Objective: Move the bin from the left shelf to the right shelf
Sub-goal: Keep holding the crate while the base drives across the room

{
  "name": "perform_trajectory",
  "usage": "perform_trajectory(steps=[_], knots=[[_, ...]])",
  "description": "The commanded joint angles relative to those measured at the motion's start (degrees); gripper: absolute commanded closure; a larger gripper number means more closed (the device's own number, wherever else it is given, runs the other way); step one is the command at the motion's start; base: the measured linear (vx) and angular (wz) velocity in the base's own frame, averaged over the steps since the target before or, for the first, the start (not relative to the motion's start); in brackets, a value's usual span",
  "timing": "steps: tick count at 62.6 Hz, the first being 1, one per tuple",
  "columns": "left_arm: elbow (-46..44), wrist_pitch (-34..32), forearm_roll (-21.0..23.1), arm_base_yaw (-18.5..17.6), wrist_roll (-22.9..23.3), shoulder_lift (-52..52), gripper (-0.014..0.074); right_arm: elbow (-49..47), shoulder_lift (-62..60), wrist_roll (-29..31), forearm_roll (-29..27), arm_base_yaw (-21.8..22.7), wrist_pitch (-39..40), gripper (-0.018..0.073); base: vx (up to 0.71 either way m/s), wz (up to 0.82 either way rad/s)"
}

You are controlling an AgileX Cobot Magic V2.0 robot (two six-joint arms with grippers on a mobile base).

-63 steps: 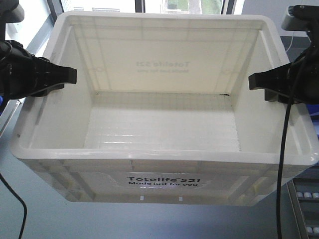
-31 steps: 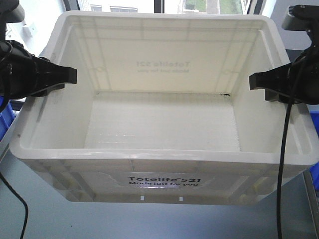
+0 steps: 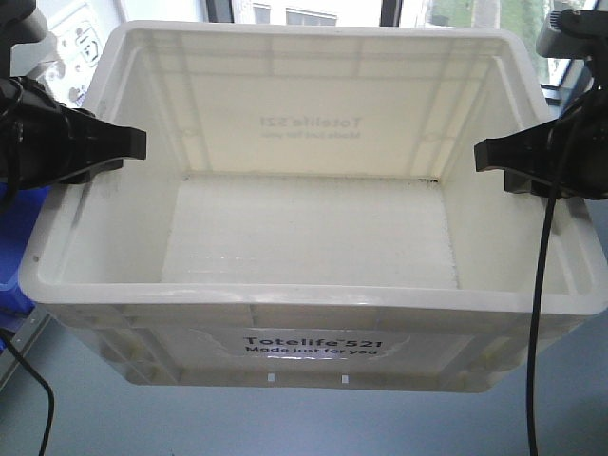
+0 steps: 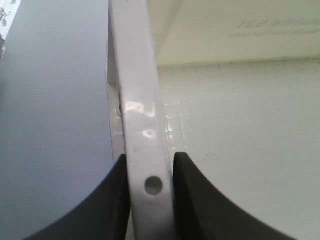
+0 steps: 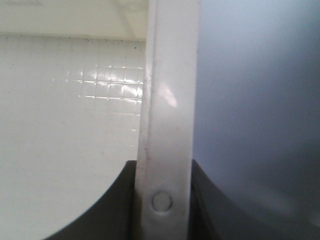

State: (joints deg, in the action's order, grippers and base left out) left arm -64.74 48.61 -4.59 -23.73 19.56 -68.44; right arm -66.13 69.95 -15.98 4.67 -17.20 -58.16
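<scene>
The left end effector (image 4: pixel 149 172) is closed tight on the left rim of the bin (image 3: pixel 313 309). One black finger (image 4: pixel 192 200) sits on the inside of the wall and the other on the outside, and both press right against the white plastic. A small round hole (image 4: pixel 153 185) in the rim shows between them.

The right end effector (image 5: pixel 162 172) does the same on the right rim. It is open only as wide as the rim is thick, with one finger (image 5: pixel 100 210) inside the bin and one outside. A small round dimple (image 5: pixel 162 201) sits on the rim between them.

The bin is big, white and has nothing in it. It sits in the middle of the front view, between the two arms, and fills most of the picture. Its front wall has black words, "Totelife 521 Made just for you" (image 3: pixel 309 344). The same words show backwards through the far wall.

A grey surface (image 3: pixel 285 423) lies below the bin; I cannot tell if the bin touches it. A blue bin (image 3: pixel 13 249) peeks out at the left edge, behind the white one. A black cable (image 3: pixel 540 313) hangs down from the right arm across the bin's right corner. Windows (image 3: pixel 313 13) show behind the far rim.
</scene>
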Motion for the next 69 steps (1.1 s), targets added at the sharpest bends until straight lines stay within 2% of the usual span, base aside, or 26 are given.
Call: perform_trajectory(steps=[1,69], knots=[[-2.0,-5.1,-2.5,0.0,-1.2,2.4,0.0603,-2.2,-2.1,1.2,4.5,0.8,5.5,0.0564,0.26,0.46],[-2.0,-5.1,-2.5,0.0,-1.2,2.4,0.0603,-2.2,-2.1,1.2,4.6,0.8,5.5,0.0564,0.19,0.37]])
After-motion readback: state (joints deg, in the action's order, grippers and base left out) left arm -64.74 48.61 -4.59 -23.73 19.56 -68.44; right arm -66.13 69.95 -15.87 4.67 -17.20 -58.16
